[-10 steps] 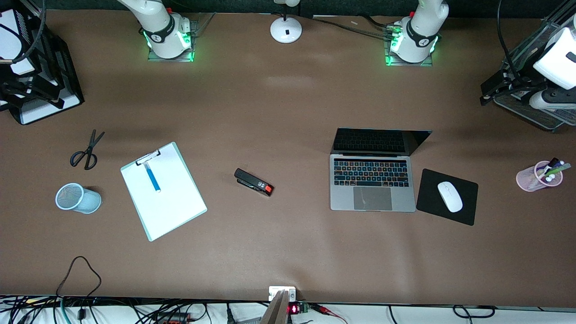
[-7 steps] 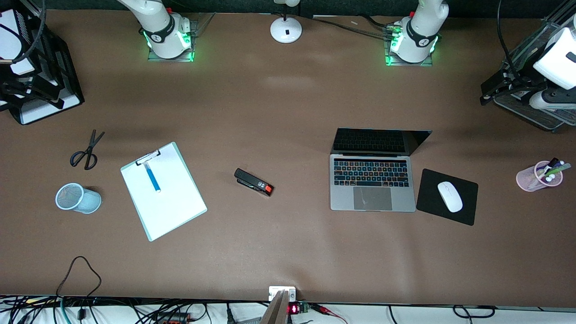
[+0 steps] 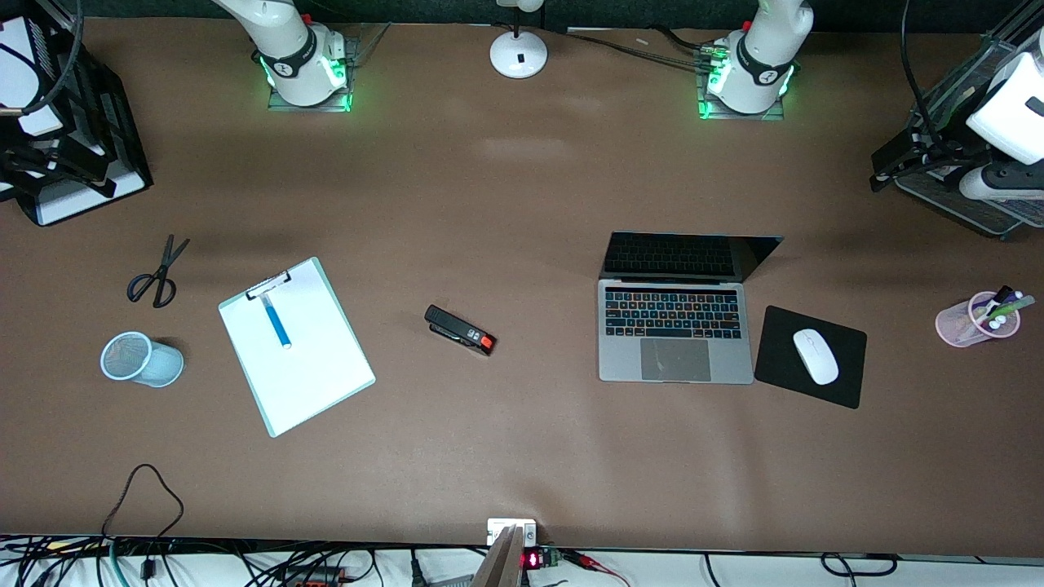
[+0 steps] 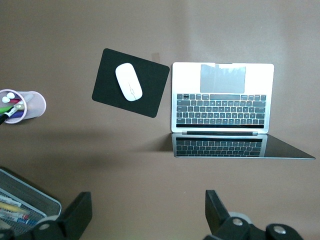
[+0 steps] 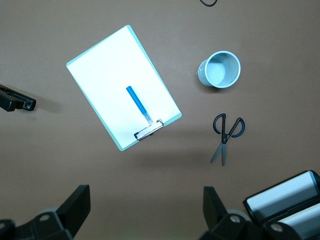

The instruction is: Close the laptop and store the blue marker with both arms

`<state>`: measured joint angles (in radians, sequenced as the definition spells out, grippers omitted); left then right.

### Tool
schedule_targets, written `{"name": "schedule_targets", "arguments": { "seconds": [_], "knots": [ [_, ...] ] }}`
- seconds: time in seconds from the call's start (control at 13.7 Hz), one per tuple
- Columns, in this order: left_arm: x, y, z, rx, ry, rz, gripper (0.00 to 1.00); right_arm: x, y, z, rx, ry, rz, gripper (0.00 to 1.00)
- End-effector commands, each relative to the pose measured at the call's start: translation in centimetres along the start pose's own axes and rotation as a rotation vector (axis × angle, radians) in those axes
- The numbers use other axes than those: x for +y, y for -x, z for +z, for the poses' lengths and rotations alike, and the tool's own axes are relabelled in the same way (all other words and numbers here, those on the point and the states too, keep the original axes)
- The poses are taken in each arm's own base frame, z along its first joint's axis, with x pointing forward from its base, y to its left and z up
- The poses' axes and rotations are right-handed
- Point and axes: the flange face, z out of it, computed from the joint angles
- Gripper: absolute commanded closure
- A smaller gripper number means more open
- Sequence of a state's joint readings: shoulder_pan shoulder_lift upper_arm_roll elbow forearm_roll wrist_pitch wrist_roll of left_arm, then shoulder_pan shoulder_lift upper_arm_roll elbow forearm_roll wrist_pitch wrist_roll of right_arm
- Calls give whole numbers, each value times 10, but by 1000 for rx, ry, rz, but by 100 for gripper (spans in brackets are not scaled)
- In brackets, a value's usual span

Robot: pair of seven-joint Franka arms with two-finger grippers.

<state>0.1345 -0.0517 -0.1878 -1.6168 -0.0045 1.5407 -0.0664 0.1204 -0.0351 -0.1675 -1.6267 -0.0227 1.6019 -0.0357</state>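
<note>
Both grippers hang spread wide and empty, my left gripper [image 4: 145, 215] high over bare table by the open laptop [image 3: 675, 330], my right gripper [image 5: 145, 212] off to the side of the clipboard [image 3: 295, 346] where the marker [image 3: 276, 321] lies. Nothing has shifted in the last moment, so I judge neither job begun. The brown table [image 3: 522, 204] also holds a stapler [image 3: 460, 329], scissors [image 3: 157, 273], mesh cup [image 3: 141, 359] and mouse [image 3: 816, 356].

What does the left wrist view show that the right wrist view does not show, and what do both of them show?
Only the left wrist view shows the open laptop, the white mouse on its black mouse pad, the pink cup of pens and a corner of the wire tray.

Only the right wrist view shows the blue marker lying on the clipboard, the mesh cup, the scissors and the stapler.

Both show the brown table and their own gripper, open and holding nothing: the left gripper, the right gripper.
</note>
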Motion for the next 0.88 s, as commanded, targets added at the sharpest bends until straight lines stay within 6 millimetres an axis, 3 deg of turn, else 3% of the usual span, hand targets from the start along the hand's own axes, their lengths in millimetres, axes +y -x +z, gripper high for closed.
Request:
{"name": "schedule_targets", "arguments": {
  "seconds": [0.0,0.22,0.36,0.51,0.8],
  "knots": [
    [2,-7,9,-38,-14,5,0,2,-1,-3,11,13,4,0],
    [-7,-10,20,-89,5,-3,0,1,-1,-3,11,13,2,0],
    [-2,-9,22,-102,-4,7,0,0,-2,-1,9,13,1,0],
    [4,-18,40,-136,-4,14,0,1,-4,2,5,16,2,0],
    [31,-7,57,-222,-12,-36,0,1,-4,2,3,16,3,0]
  ]
}}
